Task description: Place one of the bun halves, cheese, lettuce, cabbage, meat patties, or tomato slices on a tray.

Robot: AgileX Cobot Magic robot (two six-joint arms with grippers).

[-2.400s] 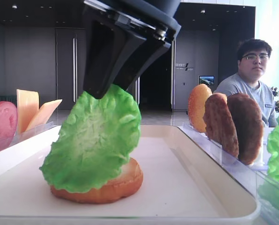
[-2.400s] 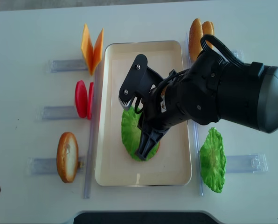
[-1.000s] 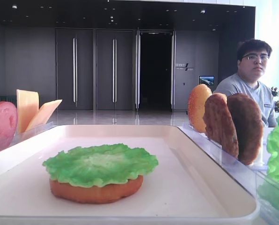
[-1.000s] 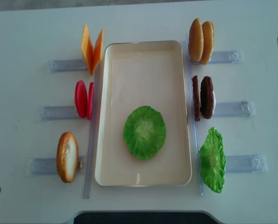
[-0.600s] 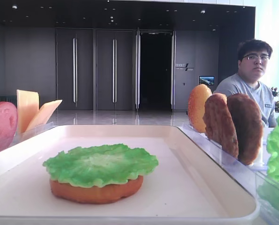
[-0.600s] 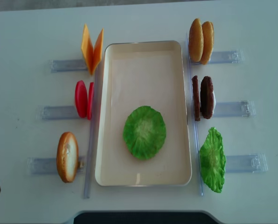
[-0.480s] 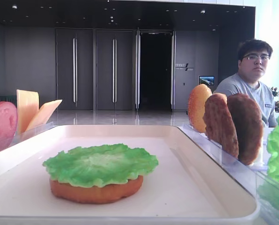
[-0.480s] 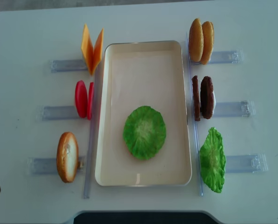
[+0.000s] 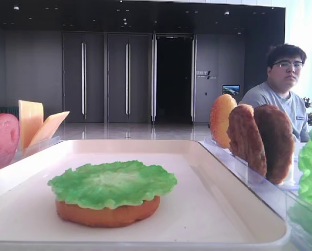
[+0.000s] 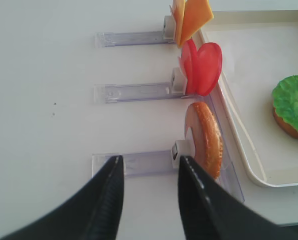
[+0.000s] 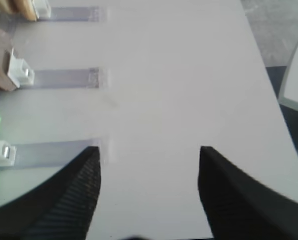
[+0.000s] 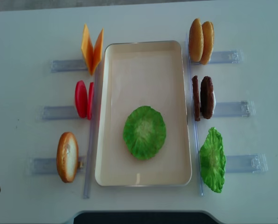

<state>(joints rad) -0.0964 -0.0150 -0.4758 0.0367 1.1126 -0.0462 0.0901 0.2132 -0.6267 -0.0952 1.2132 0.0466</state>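
The overhead realsense view gave you the whole layout, so take the tray [image 12: 143, 53] as your landmark. It sat in the middle of the white table [image 12: 27, 28], long side running away from you. Inside it, toward the near end, a lettuce leaf [image 12: 144, 132] lay flat on a bun half [image 9: 108, 213], which rested on the tray floor; from the low exterior view you saw the leaf overhanging the bun all round.

To the right of the tray stood three clear racks [image 12: 232, 108]. The far one held two bun halves [image 12: 200, 40] on edge, the middle one two meat patties [image 12: 203, 97] on edge, and the near one a second lettuce leaf [image 12: 211, 160], also upright, just beside the tray's rim.

To the left of the tray, the far rack held two cheese slices [image 12: 92, 48] leaning apart in a V, the middle rack two tomato slices [image 12: 83, 99], and the near rack one more bun half [image 12: 67, 157] standing on edge.

Your right gripper [image 11: 149, 172] hung over bare table well right of the tray, its jaws spread wide with nothing between them. Your left gripper [image 10: 148, 172] hovered left of the tray, over the near rack, jaws parted and holding nothing.

A man in glasses [image 9: 281, 86] sat behind the table.
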